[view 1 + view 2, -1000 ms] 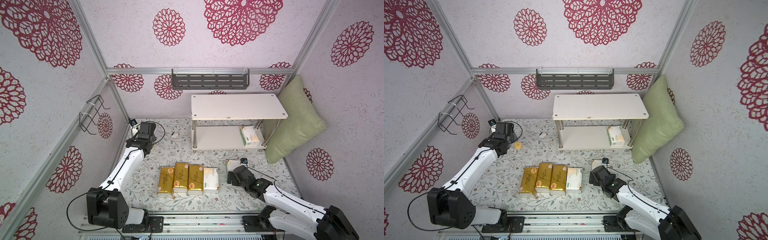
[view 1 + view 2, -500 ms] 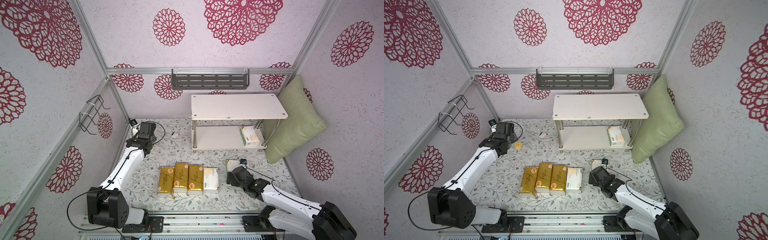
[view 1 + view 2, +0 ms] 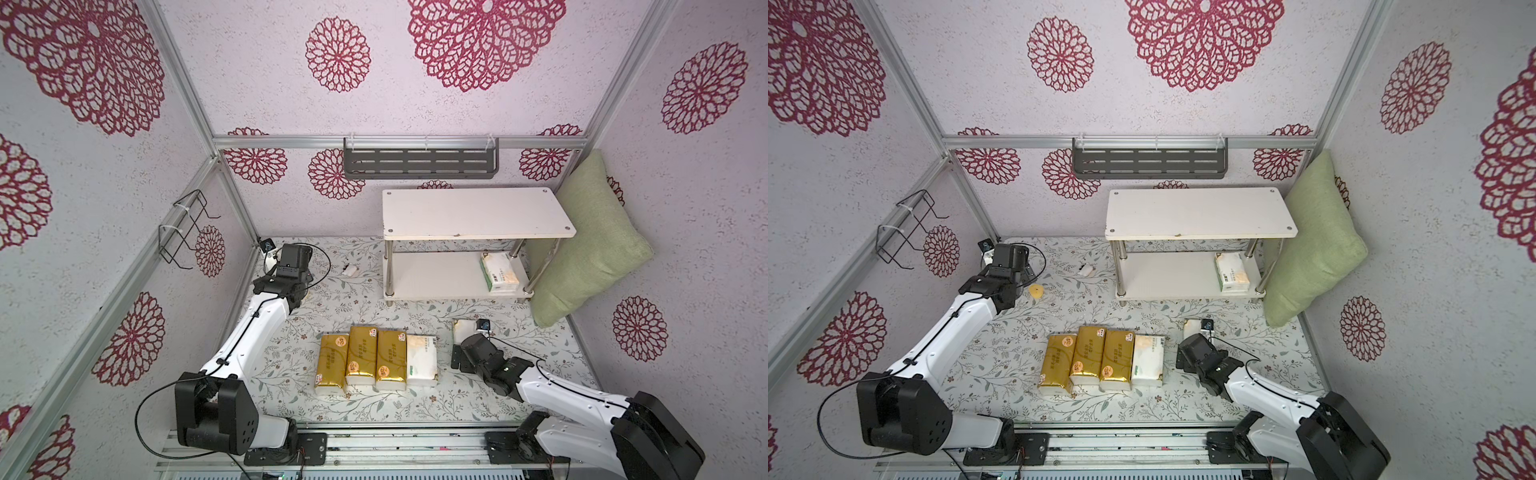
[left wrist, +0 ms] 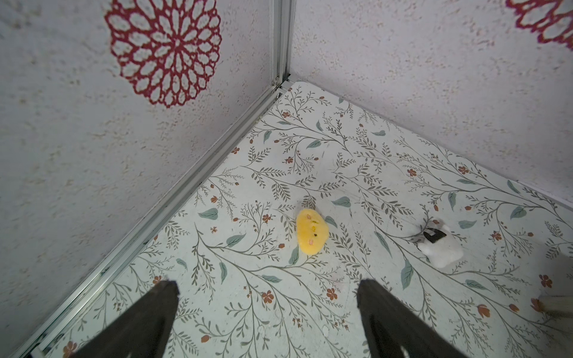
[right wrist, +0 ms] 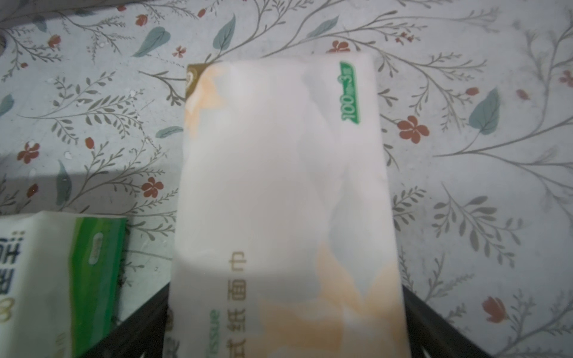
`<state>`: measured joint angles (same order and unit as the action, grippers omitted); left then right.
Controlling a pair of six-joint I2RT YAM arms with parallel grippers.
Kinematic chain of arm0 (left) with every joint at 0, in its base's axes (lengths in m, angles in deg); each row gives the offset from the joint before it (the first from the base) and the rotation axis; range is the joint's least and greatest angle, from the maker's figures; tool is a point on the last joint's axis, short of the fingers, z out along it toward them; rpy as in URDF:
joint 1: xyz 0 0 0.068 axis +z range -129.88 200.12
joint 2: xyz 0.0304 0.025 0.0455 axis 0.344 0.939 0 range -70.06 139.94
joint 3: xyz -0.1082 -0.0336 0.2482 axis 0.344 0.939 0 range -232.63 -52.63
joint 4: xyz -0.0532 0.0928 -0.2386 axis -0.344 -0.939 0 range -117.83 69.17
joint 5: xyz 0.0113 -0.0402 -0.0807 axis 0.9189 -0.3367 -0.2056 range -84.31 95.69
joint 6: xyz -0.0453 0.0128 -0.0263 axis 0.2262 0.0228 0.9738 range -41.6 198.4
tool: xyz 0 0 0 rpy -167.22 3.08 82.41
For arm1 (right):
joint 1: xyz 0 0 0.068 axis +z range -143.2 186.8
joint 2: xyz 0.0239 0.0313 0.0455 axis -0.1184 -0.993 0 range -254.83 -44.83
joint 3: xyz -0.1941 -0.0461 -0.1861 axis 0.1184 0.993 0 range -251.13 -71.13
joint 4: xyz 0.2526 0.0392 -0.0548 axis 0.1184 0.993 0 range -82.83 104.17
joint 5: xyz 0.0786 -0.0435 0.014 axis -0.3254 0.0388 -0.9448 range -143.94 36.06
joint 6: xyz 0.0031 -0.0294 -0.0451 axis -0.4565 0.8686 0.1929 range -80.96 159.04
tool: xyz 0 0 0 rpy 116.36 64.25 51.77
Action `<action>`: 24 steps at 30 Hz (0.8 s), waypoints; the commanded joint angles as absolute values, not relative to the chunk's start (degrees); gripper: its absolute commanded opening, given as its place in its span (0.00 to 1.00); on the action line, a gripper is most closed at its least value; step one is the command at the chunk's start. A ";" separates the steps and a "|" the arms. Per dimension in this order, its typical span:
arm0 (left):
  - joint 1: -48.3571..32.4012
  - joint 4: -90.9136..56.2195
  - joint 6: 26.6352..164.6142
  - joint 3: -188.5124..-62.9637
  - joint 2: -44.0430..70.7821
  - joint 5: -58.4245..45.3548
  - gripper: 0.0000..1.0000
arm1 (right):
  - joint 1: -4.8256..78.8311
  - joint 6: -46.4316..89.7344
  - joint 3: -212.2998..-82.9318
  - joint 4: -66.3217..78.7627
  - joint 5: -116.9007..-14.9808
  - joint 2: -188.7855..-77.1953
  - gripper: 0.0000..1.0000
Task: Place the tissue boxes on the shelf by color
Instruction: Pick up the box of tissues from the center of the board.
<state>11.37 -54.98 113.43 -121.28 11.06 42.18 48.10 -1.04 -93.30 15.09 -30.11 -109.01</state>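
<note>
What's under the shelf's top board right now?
One white tissue pack lies on the lower board, at the end beside the green pillow. The top board does not hide the lower board's back strip, so anything there can be seen.

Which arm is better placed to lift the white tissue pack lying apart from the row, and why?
Right. The right gripper stands open astride that pack, close to the shelf; the left gripper hangs open by a corner, away from every pack.
</note>
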 commanded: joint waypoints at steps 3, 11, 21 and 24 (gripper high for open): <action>10.63 -54.58 113.35 -122.95 11.85 42.18 0.97 | 48.38 -1.25 -93.23 12.72 -28.10 -111.00 0.99; 10.71 -54.75 113.25 -123.03 11.69 42.34 0.97 | 48.38 0.48 -94.56 12.30 -27.33 -113.95 0.99; 10.65 -54.84 113.30 -122.46 11.41 42.43 0.97 | 48.07 2.54 -97.00 12.70 -26.34 -116.14 0.99; 10.70 -54.90 113.37 -122.33 11.24 42.60 0.97 | 47.76 2.69 -97.23 12.23 -26.88 -117.19 0.99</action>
<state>11.26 -55.00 113.41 -121.71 11.08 42.21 47.99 1.69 -95.75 12.52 -28.36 -116.51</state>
